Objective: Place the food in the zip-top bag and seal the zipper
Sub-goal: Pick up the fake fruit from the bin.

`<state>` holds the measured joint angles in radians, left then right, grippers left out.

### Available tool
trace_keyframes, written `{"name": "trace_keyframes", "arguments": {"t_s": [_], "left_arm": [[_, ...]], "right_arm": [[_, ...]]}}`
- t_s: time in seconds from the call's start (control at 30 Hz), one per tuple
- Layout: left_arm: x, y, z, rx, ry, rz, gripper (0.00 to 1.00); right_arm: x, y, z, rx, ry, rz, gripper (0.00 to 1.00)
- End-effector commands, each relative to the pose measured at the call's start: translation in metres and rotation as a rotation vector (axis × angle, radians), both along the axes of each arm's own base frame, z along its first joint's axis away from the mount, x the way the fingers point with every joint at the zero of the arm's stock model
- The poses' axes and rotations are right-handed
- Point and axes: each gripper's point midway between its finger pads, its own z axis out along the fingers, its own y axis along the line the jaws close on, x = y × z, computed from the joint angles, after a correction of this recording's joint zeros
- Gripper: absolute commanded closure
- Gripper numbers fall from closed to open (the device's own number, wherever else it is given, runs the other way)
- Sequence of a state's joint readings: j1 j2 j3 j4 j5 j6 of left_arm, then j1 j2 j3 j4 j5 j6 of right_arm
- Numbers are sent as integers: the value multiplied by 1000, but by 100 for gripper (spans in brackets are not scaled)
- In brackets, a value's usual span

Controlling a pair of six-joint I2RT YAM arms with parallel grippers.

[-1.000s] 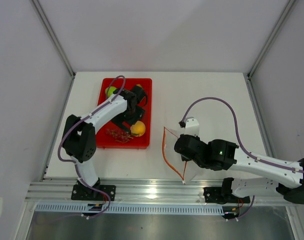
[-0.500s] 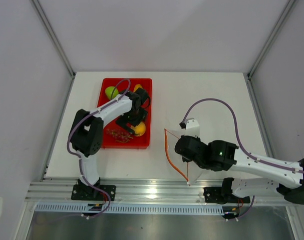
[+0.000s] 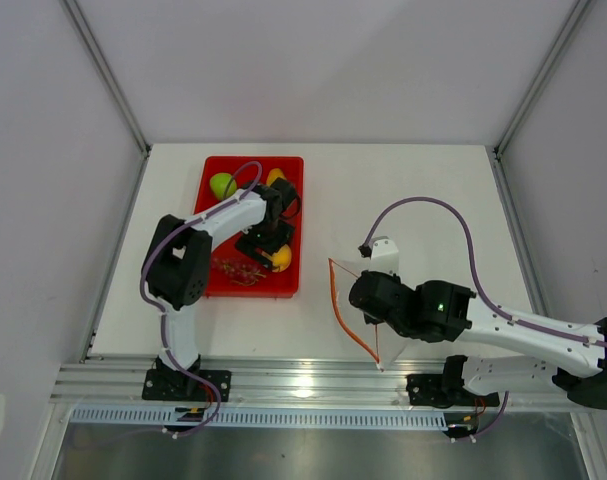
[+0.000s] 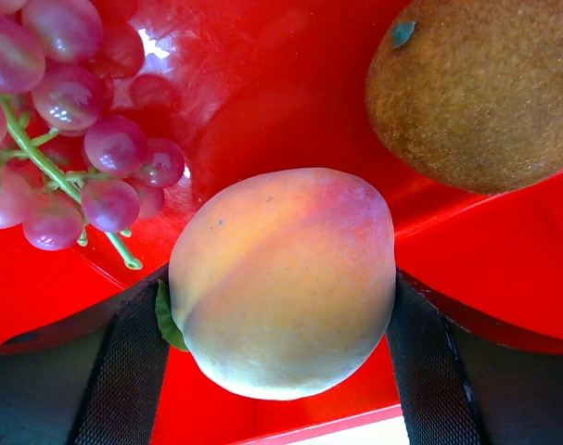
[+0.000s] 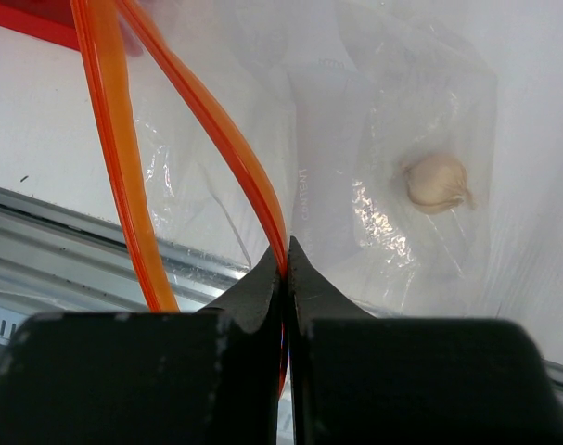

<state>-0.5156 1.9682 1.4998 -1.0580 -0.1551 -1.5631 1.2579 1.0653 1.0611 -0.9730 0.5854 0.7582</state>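
Right hand (image 5: 286, 264) near the front edge of the desk (image 3: 403, 190), clenched tight on the zipper (image 5: 235, 139), pinching one side of the strip between its fingertips. The zipper is a thin orange-red band. Its two sides are spread apart, so the mouth gapes, facing the red tray. From the top view the strip (image 3: 345, 325) runs as an open loop just left of the right hand (image 3: 368, 298).

Zip-top bag (image 5: 374, 111) is clear and crinkly with glare patches. It lies on the white desk beyond the pinch. One pale garlic-like bulb (image 5: 436, 183) is inside, well back from the mouth.

Further back on the left, the red tray (image 3: 288, 285) sits on the desk. Left hand (image 4: 281, 297) is down in it, grasping the peach (image 4: 286, 278), with a dark finger pressed on each side. The peach is pink-orange fading to yellow, matte, with a green leaf bit at its lower left, and it rests on the tray floor.

Grape bunch (image 4: 68, 120) is dark red on a green stem, just left of the peach. Brown fuzzy kiwi (image 4: 476, 93) sits beyond it on the right, apart from it.

At the tray's far end are a green fruit (image 3: 222, 185) and an orange one (image 3: 275, 177).
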Motion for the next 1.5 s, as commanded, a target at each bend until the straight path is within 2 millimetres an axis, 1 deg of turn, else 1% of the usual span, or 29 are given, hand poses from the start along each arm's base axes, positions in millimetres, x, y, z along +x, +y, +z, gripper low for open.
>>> {"name": "trace_keyframes", "arguments": {"t_s": [0.0,0.27,0.3,0.33,0.37,0.4,0.43,0.47,0.5,0.53,0.57,0.63,0.67,0.73,0.77,0.87,0.9,0.93,0.97,1.0,1.07,1.2,1.27,1.3,1.33,1.37,1.4,1.43,1.47], "left_arm": [[5,3,15,-17,-48,16,25],[-6,6,32,-39,-67,-9,30],[-7,6,41,-54,-87,-12,33],[-13,9,38,-51,-78,-20,35],[-15,9,41,-61,-87,-27,42],[-17,9,42,-73,-97,-32,45],[-18,10,53,-87,-128,-40,47],[-22,12,53,-86,-132,-46,54],[-25,14,54,-86,-139,-51,57],[-26,16,64,-92,-173,-57,63],[-31,20,63,-85,-172,-63,66],[-32,21,71,-95,-206,-89,71],[-34,22,79,-104,-230,-99,77],[-40,23,84,-111,-246,-128,83],[-42,24,92,-119,-271,-135,84],[-52,27,97,-123,-291,-170,87],[-55,27,106,-140,-321,-183,92],[-62,28,103,-139,-315,-208,96],[-63,25,108,-162,-331,-224,99],[-71,28,109,-168,-351,-261,100],[-72,25,120,-176,-421,-309,100],[-92,27,137,-184,-546,-443,100],[-98,21,147,-218,-608,-509,99],[-103,13,144,-252,-639,-573,99],[-109,10,162,-294,-720,-607,99],[-112,5,170,-326,-768,-643,99],[-120,5,152,-329,-765,-703,100],[-126,-11,171,-420,-849,-770,99],[-134,-13,190,-468,-934,-805,100]], "right_arm": [[3,1,7,29,-17,-8,100],[3,2,8,34,-21,-9,100],[4,2,9,37,-24,-9,100],[5,2,9,36,-27,-8,100],[6,3,9,36,-29,-7,100],[6,4,10,33,-31,-4,100],[7,5,10,31,-31,-2,100],[8,5,10,25,-29,-2,100],[8,5,9,17,-27,-3,100],[9,6,9,13,-27,-2,100],[10,6,8,10,-25,-3,100],[10,8,6,4,-21,3,100],[11,9,5,3,-19,3,100],[12,11,1,-5,-16,7,100],[12,12,1,-4,-15,7,100],[14,17,-2,-10,-12,9,100],[15,18,-4,-12,-8,10,100],[15,20,-6,-19,-3,12,100],[17,21,-5,-20,-2,11,100],[17,22,-6,-24,1,12,100],[20,22,-7,-33,4,1,100],[26,25,-10,-25,24,-23,100],[29,28,-10,-18,36,-31,100],[32,31,-6,-3,39,-38,100],[32,34,-5,6,48,-35,100],[32,36,-4,9,54,-37,100],[32,37,-4,3,60,-38,100],[33,40,0,18,60,-43,100],[32,42,0,17,68,-44,100]]}}
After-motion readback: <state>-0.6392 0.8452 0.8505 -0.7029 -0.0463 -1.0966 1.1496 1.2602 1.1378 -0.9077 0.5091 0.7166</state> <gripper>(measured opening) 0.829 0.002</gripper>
